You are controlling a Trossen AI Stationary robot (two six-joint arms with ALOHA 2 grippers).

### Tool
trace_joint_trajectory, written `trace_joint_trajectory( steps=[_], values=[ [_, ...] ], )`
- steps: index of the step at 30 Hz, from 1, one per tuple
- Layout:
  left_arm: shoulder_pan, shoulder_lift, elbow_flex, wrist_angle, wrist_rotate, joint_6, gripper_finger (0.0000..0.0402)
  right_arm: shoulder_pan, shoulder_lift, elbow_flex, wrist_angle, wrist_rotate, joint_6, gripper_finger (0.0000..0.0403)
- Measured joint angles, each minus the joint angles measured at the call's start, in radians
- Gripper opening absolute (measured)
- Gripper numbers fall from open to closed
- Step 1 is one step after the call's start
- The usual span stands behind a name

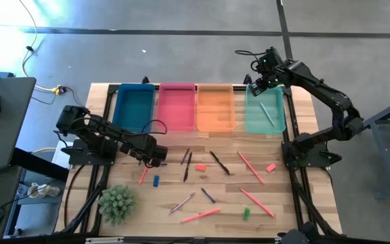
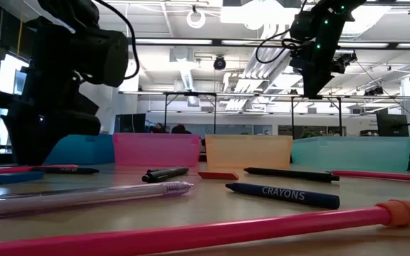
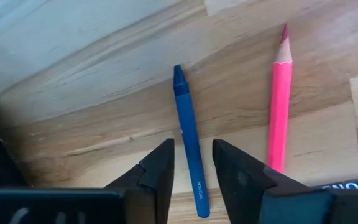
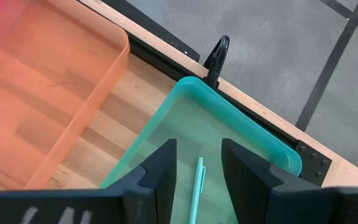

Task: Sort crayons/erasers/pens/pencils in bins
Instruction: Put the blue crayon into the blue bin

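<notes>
A blue crayon (image 3: 188, 143) lies flat on the wooden table, a pink pencil (image 3: 278, 106) beside it. My left gripper (image 3: 192, 146) points down over the crayon, open, one finger on each side of it with a small gap on both sides. In the high view this gripper (image 1: 156, 157) hides the crayon. My right gripper (image 1: 257, 87) hangs open and holds nothing above the teal bin (image 1: 265, 108), in which a teal pen (image 4: 197, 186) lies. Blue (image 1: 134, 107), pink (image 1: 177, 106) and orange (image 1: 215, 107) bins stand beside it.
Loose sticks lie across the table's middle, among them a red eraser (image 1: 200, 167), a pink eraser (image 1: 271, 167), a green eraser (image 1: 246, 213) and a blue eraser (image 1: 156, 181). A spiky green plant (image 1: 117, 202) stands near left. A black clamp (image 4: 216, 56) grips the far edge.
</notes>
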Motion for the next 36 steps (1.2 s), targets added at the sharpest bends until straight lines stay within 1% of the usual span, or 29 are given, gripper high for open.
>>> trace_joint_trajectory(
  steps=[7,11,14,20,24,26,29,32,36],
  values=[
    [0.000,0.001,-0.002,0.027,0.001,0.012,0.0047,0.000,0.000,0.000,-0.011,-0.002,0.000,0.0117],
    [0.000,0.001,-0.002,0.027,0.001,0.012,0.0025,0.000,0.000,0.000,-0.023,-0.003,0.000,0.0117],
    [0.000,0.001,-0.002,0.028,0.000,0.040,0.0017,0.000,0.000,0.000,-0.028,-0.005,0.000,0.0117],
    [0.001,-0.015,-0.006,0.031,0.006,0.084,0.0014,0.000,-0.002,0.000,-0.041,-0.005,-0.007,0.0117],
    [0.001,-0.068,-0.015,0.044,0.015,0.111,0.0012,0.002,-0.022,0.000,-0.042,-0.007,-0.008,0.0117],
    [0.001,-0.112,-0.010,0.072,0.023,0.126,0.0012,0.002,-0.036,0.000,-0.042,-0.007,-0.008,0.0117],
    [0.001,-0.183,-0.011,0.053,0.022,0.143,0.0012,0.002,-0.057,-0.001,-0.044,-0.008,-0.008,0.0117],
    [0.001,-0.259,-0.009,0.050,-0.010,0.143,0.0012,0.008,-0.082,0.000,-0.044,-0.011,-0.006,0.0117],
    [0.019,-0.376,-0.009,0.032,-0.078,0.144,0.0012,0.026,-0.109,-0.001,-0.045,-0.045,-0.001,0.0117]
  ],
)
